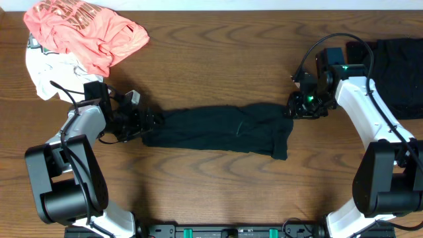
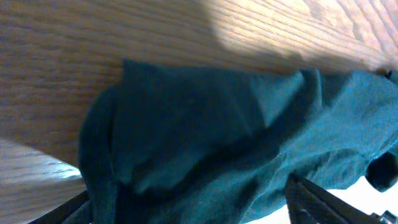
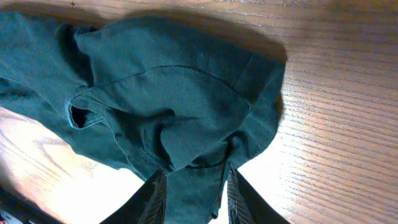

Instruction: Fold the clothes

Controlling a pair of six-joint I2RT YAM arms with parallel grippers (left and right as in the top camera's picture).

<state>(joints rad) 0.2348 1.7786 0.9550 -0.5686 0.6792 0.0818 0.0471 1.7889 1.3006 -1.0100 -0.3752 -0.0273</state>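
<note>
- Overhead: black garment (image 1: 218,130) lies bunched in a long strip, centre of table (image 1: 218,53).
- Left gripper (image 1: 151,122): fingers spread wide around its left end.
- Right gripper (image 3: 194,180): fingers part open above its right edge.

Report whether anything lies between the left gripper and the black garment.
Nothing visible does. The left gripper sits right at the left end of the black garment, its jaws apart with fabric between them. The right gripper hovers over the opposite end. No other object lies along the cloth.
</note>
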